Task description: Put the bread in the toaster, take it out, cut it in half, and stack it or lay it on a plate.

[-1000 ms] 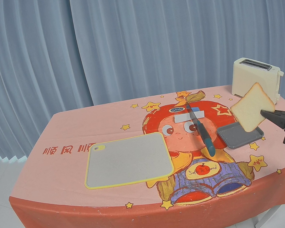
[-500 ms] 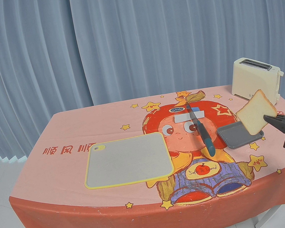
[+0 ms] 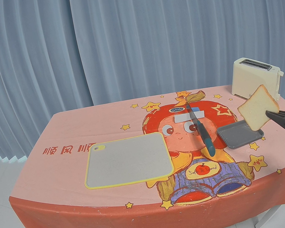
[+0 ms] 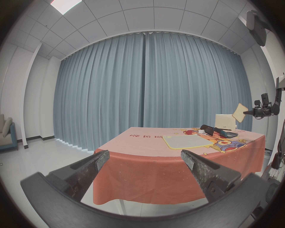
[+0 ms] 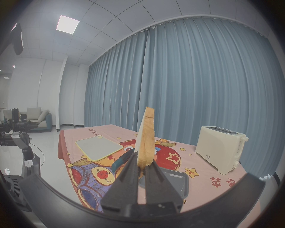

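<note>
A slice of bread hangs in the air above the right end of the grey plate, in front of the cream toaster. My right gripper is shut on the slice's lower edge. In the right wrist view the bread stands edge-on between the shut fingers, with the toaster off to one side. My left gripper is open and empty, low and well off the table's left front corner.
A knife with a blue-green handle lies between the plate and the yellow-rimmed cutting board. The table wears a pink cartoon cloth. Blue curtains hang behind it.
My right gripper has carried the bread a little to the right and slightly away, toward the toaster. The slice dipped, then rose again. The left arm has not moved.
</note>
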